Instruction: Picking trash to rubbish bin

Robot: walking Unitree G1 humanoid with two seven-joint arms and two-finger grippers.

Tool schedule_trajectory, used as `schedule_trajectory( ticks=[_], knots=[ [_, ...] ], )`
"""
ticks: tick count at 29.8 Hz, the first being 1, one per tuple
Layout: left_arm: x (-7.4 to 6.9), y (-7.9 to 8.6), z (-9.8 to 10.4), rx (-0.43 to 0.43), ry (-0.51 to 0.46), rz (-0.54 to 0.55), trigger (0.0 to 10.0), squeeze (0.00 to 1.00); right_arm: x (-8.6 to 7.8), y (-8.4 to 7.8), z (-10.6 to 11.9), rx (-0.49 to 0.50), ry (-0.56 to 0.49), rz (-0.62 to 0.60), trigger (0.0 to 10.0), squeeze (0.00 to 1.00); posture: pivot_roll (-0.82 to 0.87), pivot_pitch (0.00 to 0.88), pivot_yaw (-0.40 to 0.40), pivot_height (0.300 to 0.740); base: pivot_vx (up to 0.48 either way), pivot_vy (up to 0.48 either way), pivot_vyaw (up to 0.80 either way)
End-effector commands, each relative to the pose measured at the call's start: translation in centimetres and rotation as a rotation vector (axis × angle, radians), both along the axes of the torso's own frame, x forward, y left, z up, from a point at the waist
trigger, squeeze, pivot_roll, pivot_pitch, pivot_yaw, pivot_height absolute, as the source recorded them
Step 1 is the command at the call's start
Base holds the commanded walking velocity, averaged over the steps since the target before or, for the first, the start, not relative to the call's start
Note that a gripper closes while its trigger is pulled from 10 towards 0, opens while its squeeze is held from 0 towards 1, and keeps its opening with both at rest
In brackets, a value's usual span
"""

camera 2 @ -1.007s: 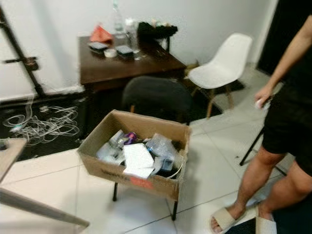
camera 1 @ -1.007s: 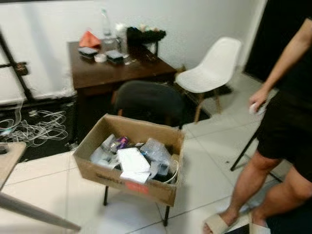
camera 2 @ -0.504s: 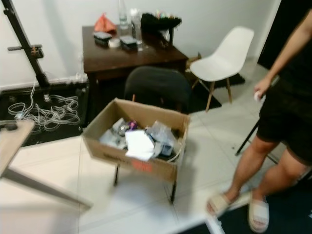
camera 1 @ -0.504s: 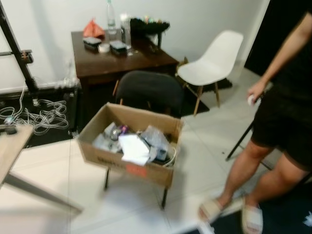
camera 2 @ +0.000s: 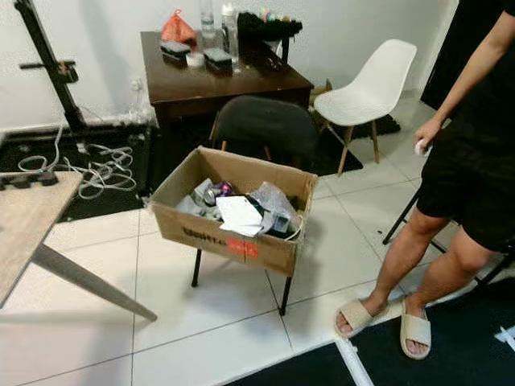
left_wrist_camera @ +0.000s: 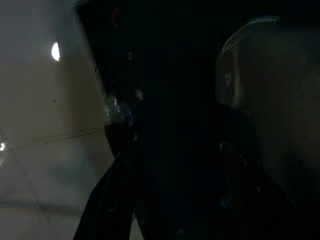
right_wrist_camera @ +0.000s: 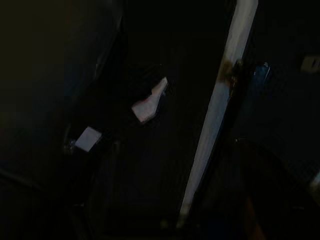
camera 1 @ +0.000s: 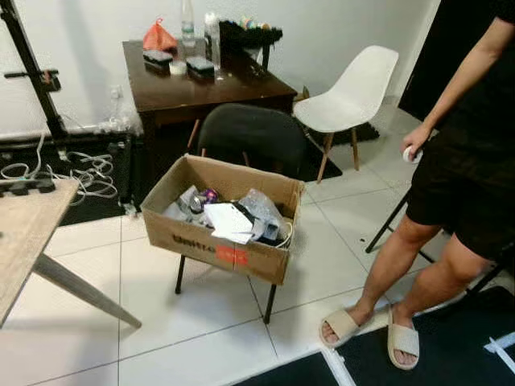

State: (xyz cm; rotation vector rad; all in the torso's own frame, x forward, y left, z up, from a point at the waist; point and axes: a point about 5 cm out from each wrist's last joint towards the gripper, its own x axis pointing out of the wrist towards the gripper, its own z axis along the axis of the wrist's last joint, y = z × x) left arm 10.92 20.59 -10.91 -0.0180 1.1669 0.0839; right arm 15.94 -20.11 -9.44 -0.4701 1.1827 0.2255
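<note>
The cardboard box (camera 1: 219, 241) holding the trash (camera 1: 229, 221) sits on a black chair (camera 1: 249, 145), ahead of the robot and slightly left of centre, its long axis running from near-right to far-left. Both end effectors are moving below, so neither arm is clearly nearer; the dark wrist views leave it impossible to tell whether they are open or closed. One box, two chairs, two desks (camera 1: 201, 84), one person (camera 1: 459, 185) at right.

1. Most of the left wrist view is very dark.
2. A pale floor or wall surface (left_wrist_camera: 45, 125) lies along one side, with a small bright spot (left_wrist_camera: 55, 51) on it.
3. A dim, rounded grey shape (left_wrist_camera: 265, 70) shows opposite; what it is cannot be made out.
</note>
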Motion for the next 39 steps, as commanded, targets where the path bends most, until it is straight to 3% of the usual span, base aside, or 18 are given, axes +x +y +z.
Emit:
schedule_trajectory(
  ticks=[1,6,14,18,27,39],
  knots=[
    [-0.9,-0.2,-0.3,-0.012,0.029,0.001,10.0,0.00,-0.5,0.5,-0.3,0.032,0.020,-0.007,10.0,0.00,-0.05,0.142,0.016,0.740,0.000,0.000,0.00],
    [-0.9,-0.1,-0.3,-0.010,0.031,-0.005,10.0,0.00,-0.3,0.8,-0.2,0.056,0.016,-0.011,10.0,0.00,-0.05,0.141,0.019,0.740,0.000,0.000,0.58],
    [-0.9,-0.1,-0.2,-0.011,0.030,-0.010,10.0,0.00,-1.9,-0.1,-0.7,0.049,0.043,-0.013,10.0,0.00,-0.05,0.140,0.021,0.740,0.000,0.000,0.78],
    [-0.9,-0.1,-0.2,-0.012,0.030,-0.011,10.0,0.00,-3.1,-1.4,-0.8,0.038,0.063,-0.020,10.0,0.00,-0.05,0.139,0.022,0.740,0.000,0.000,0.78],
    [-0.9,-0.1,-0.2,-0.015,0.031,-0.012,10.0,0.00,-3.7,-2.1,-0.8,0.035,0.072,-0.024,10.0,0.00,-0.05,0.139,0.023,0.740,0.000,0.000,0.78],
    [-0.8,-0.1,-0.2,-0.013,0.027,-0.016,10.0,0.00,-2.3,1.9,-1.1,0.081,0.052,-0.002,10.0,0.00,-0.05,0.137,0.024,0.740,0.000,0.000,0.78]
  ],
)
